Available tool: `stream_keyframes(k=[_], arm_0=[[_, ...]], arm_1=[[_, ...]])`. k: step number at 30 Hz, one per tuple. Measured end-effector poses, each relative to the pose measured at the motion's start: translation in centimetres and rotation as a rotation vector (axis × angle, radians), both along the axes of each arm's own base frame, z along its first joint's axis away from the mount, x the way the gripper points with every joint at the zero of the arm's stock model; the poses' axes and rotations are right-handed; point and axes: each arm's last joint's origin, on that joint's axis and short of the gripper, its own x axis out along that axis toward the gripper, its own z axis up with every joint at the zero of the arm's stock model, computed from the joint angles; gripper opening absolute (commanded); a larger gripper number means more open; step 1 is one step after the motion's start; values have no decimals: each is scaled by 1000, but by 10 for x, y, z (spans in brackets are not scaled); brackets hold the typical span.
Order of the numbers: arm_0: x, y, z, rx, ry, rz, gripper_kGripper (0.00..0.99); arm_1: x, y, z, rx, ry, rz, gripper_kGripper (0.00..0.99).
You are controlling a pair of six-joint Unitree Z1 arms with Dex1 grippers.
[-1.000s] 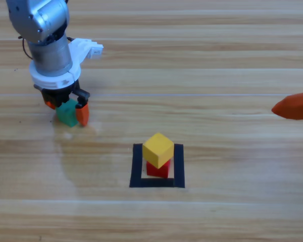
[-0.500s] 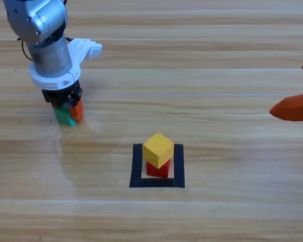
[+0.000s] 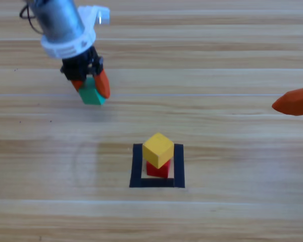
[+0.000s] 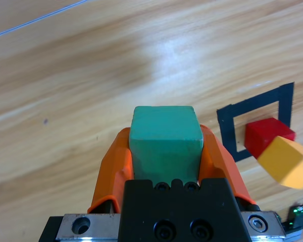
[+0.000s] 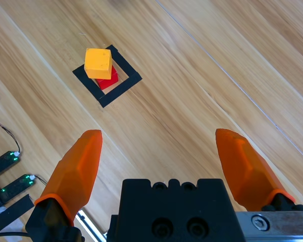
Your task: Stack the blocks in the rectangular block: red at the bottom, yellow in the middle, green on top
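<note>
Teal-green cube (image 4: 165, 142) is sitting clamped between the orange jaws of my left end effector (image 3: 91, 88), which is hovering over the upper left of the surface (image 3: 232, 212), well apart from the black tape square (image 3: 137, 166). In the left wrist view the cube is looking square in the grip, top face flat and edges clean, so I'm not worrying about it slipping.

Inside the square the red cube (image 3: 158, 170) is sitting at the bottom with the yellow one (image 3: 158, 149) on top, but yellow is twisted on it, corners poking past the red edges. That's the bit I'm thinking about: when I'm bringing green over, I'm wanting to come in high, centre on yellow's top face rather than on the square, come straight down and let go only once it's resting, because a sideways nudge could probably tip the whole stack.

My right end effector (image 3: 294, 102) is parked at the right edge, jaws spread wide with nothing in them.
</note>
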Motion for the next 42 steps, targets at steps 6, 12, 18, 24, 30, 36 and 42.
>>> stream_keyframes(k=[6, 12, 18, 24, 30, 36, 42], arm_0=[[-27, -46, 82, 3, -136, -14, 0], [-55, -83, 81, -4, -114, -54, 0], [-76, -102, 70, 17, -65, -61, 0], [-88, -103, 69, 28, -40, -44, 0], [-91, -100, 63, 48, -9, -10, 0], [-93, -101, 58, 57, 15, 48, 0], [-98, -106, 58, 63, 15, 89, 0]], arm_1=[[2, -2, 0, 2, 6, -16, 990], [4, -4, 0, 2, 11, -30, 990], [4, -4, -1, 3, 15, -27, 990], [4, -3, -1, 14, 32, -8, 990], [4, -2, -2, 13, 38, -5, 990], [4, -2, -2, 13, 38, -4, 990], [4, -2, -3, 12, 39, -4, 990]])
